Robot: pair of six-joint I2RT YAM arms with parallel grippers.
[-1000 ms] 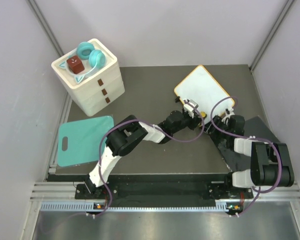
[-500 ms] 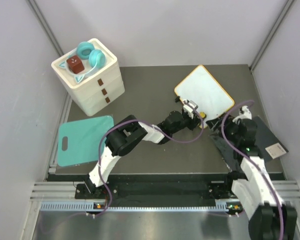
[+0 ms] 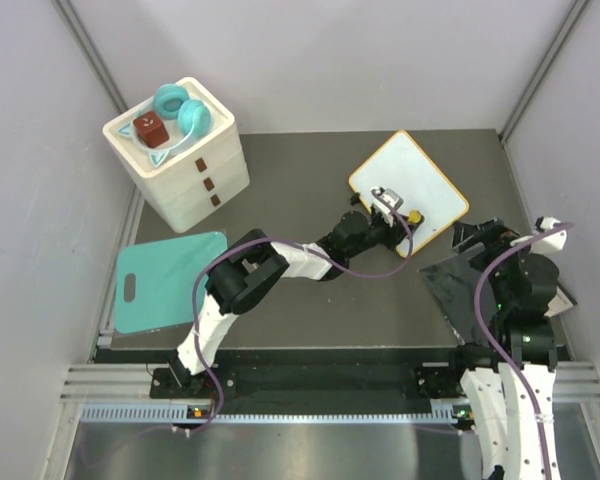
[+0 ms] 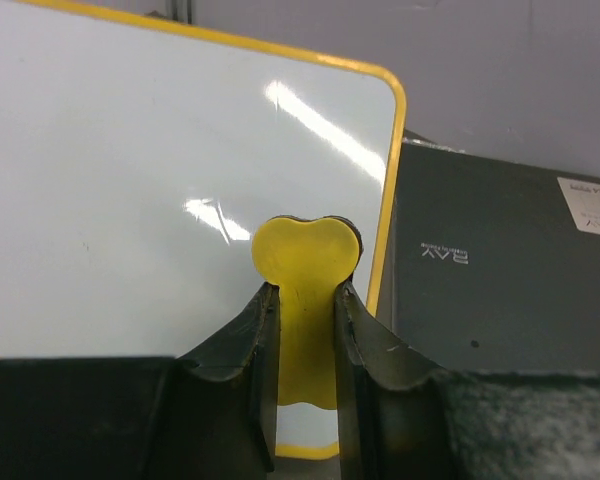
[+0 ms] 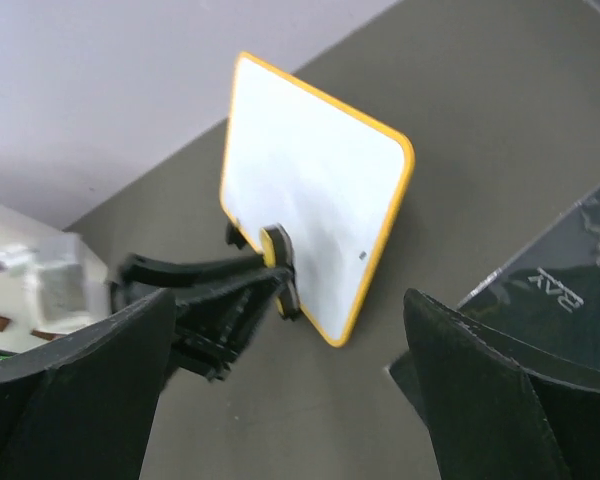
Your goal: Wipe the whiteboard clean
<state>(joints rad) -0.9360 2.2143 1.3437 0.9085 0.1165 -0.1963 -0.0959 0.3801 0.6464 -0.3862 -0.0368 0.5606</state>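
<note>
Left gripper point(image 4: 306, 295) is pinched narrow on a yellow heart-shaped eraser point(image 4: 305, 255), its head on or just above the whiteboard point(image 4: 130, 180). The board lies directly under and ahead of those fingers, its right edge just beside them. The right gripper point(image 5: 290, 300) is spread wide and empty, raised well back with the board out ahead. The board has a white face, an orange-yellow frame and rounded corners; it reads blank bar glare streaks and maybe a faint speck, too small to tell, so erasing looks about done, with a last check pass left.
</note>
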